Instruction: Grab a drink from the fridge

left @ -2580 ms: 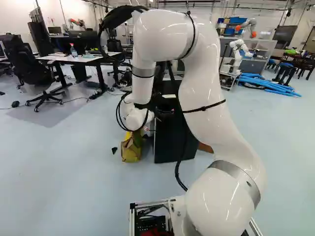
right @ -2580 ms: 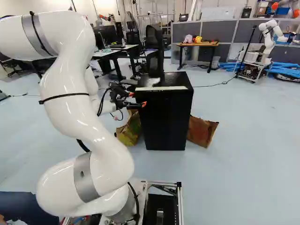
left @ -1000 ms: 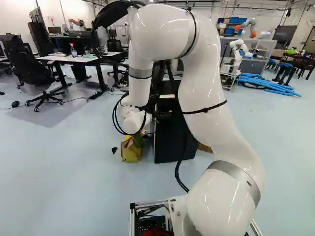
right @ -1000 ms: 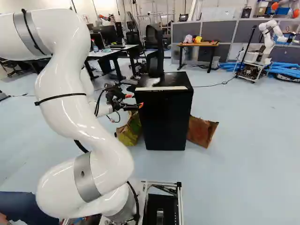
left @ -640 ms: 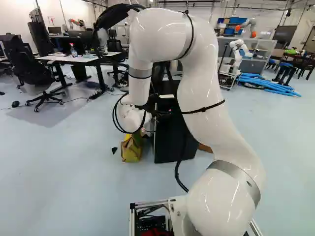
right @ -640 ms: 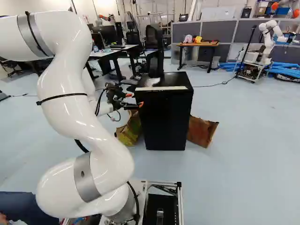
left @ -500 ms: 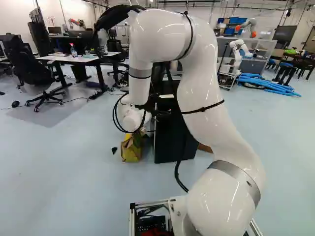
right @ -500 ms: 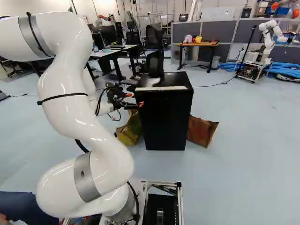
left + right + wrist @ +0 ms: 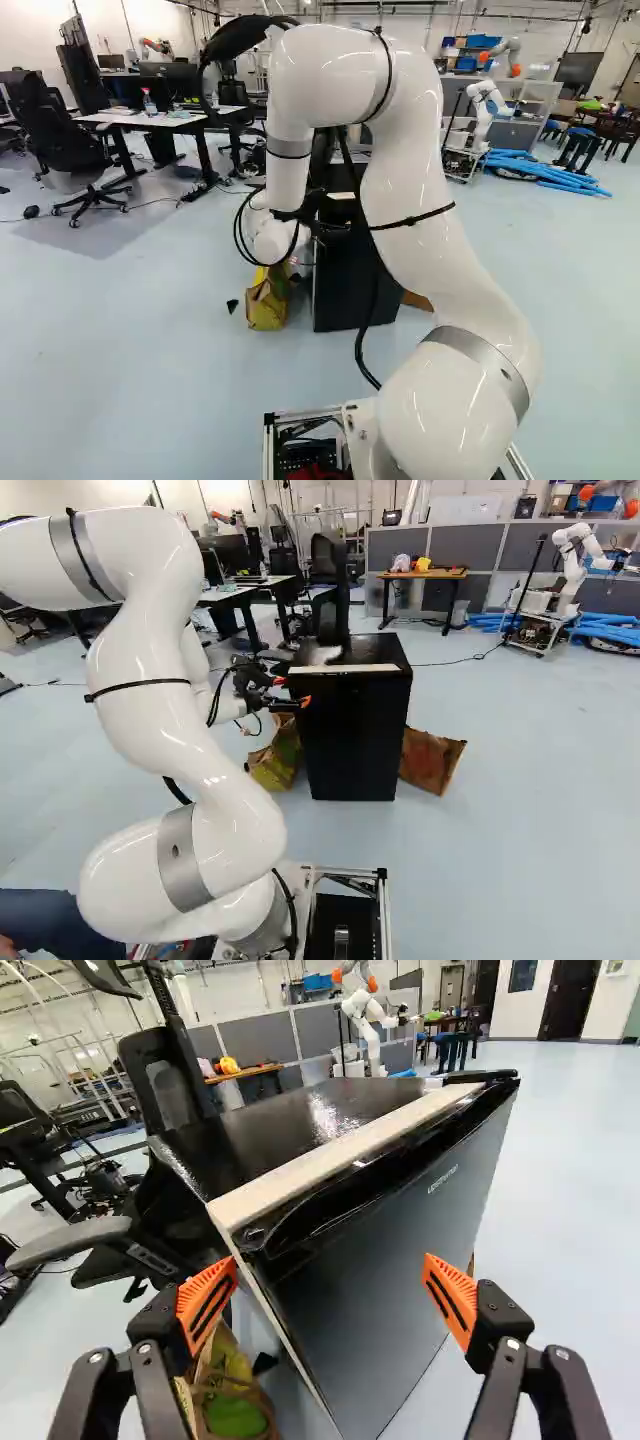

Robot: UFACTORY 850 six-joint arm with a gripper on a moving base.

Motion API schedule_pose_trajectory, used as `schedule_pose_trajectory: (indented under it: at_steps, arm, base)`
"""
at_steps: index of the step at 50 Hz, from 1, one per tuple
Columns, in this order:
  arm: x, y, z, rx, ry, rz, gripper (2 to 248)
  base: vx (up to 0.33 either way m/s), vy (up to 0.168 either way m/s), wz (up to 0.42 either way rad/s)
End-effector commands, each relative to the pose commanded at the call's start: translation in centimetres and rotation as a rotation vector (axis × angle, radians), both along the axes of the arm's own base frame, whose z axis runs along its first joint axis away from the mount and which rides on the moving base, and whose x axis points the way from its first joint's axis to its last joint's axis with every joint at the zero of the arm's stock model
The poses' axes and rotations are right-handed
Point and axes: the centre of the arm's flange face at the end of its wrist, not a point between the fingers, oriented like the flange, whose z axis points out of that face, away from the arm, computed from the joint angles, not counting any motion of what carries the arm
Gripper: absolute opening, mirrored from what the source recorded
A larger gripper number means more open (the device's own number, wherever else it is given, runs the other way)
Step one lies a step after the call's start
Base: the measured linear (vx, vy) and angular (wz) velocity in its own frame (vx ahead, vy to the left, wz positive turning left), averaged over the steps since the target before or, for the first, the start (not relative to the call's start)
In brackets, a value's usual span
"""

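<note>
In the right base view my gripper (image 9: 293, 691) is at the near left upper edge of the black fridge (image 9: 355, 740), one orange tip close to its side. The wrist view shows the gripper (image 9: 330, 1278) open, its orange pads wide apart and nothing held. The fridge's grey-black door (image 9: 390, 1250) lies ahead of and between the fingers, looking closed. A pale strip (image 9: 325, 1155) runs along the top above the door. Whether a pad touches the fridge I cannot tell. No drink is visible.
Paper bags stand on both sides of the fridge, one yellow-green (image 9: 267, 305), one brown (image 9: 430, 760). A black office chair (image 9: 165, 1085) stands right behind the fridge. Desks (image 9: 165, 120) are farther back; another robot (image 9: 575, 565) stands beyond, near blue tubes (image 9: 610, 628).
Over the last second my arm's wrist and gripper have barely shifted in both base views. The base and fridge have not moved.
</note>
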Motion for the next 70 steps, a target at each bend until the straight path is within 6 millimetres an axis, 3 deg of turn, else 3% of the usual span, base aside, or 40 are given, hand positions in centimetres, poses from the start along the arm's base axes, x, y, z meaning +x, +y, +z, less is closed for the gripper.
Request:
schedule_pose_trajectory:
  at_steps: [32,70]
  arm:
    - [0.0,-1.7,0.0,-0.003,0.006,-0.031,247]
    - [-8.0,-2.9,0.7,-0.052,0.077,0.017,247]
  base:
    - [0.0,0.0,0.0]
    - [-0.001,-0.001,-0.003]
